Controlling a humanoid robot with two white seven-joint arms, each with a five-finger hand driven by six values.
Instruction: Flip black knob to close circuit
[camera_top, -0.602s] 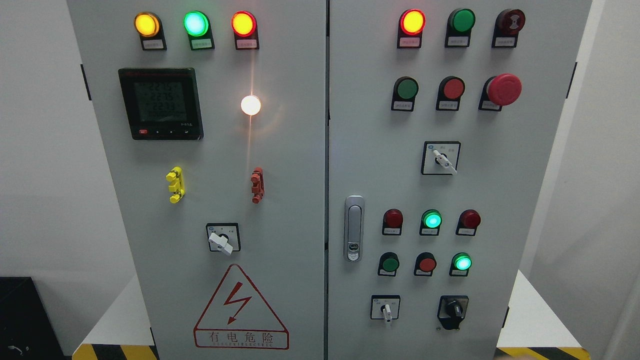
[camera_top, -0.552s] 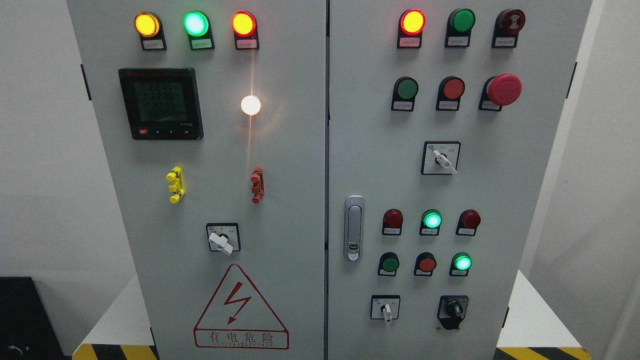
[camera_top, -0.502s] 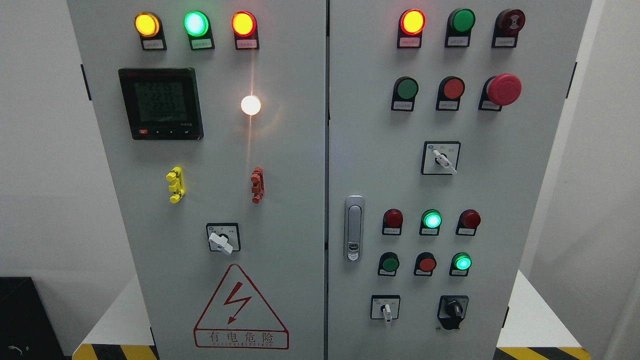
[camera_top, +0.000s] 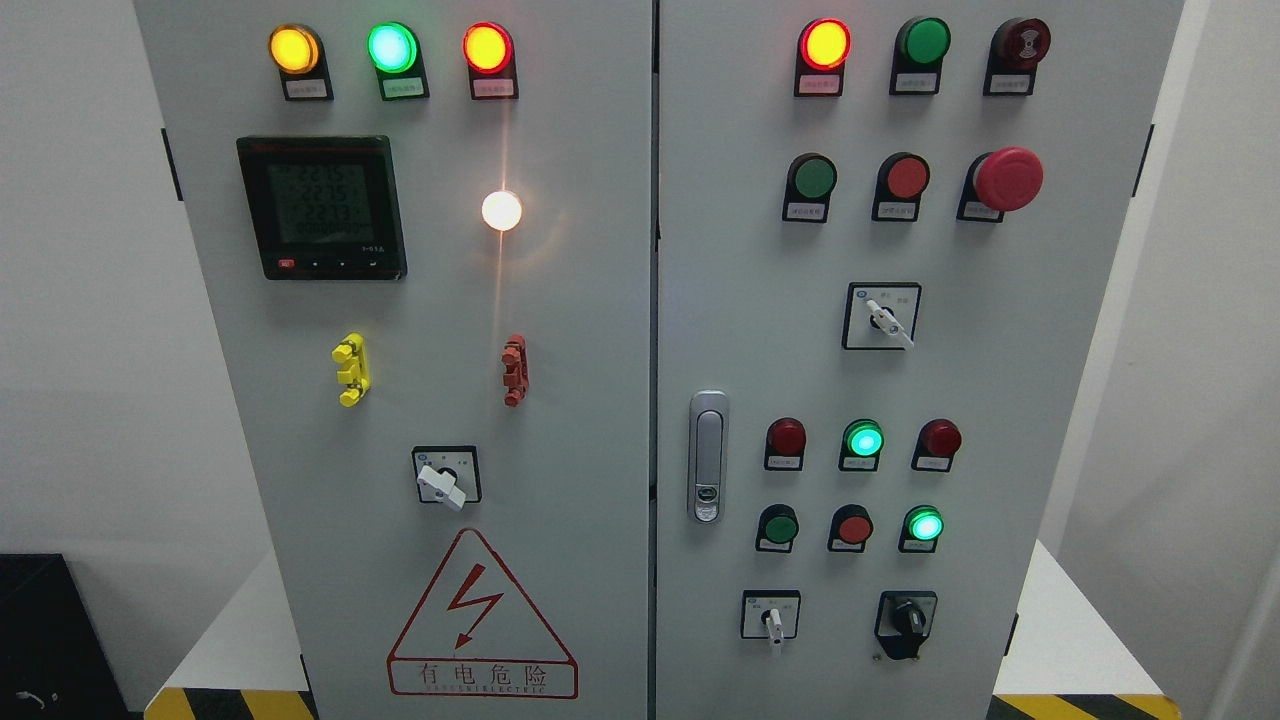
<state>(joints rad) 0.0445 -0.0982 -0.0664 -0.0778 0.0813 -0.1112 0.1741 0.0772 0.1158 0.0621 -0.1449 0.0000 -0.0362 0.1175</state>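
Observation:
The black knob (camera_top: 908, 617) sits on a black plate at the lower right of the grey electrical cabinet's right door (camera_top: 830, 360). Its handle points up and slightly left. Neither of my hands shows in the head view. Nothing touches the knob.
A white-handled selector (camera_top: 771, 622) is left of the black knob; others sit higher on the right door (camera_top: 885, 320) and on the left door (camera_top: 443, 483). A red mushroom stop button (camera_top: 1007, 178), lit lamps, a meter (camera_top: 322, 207) and a door latch (camera_top: 708, 456) stand out.
A pale shape at the bottom right edge in the earliest frame is gone. The meter's digits flicker. Nothing else has moved.

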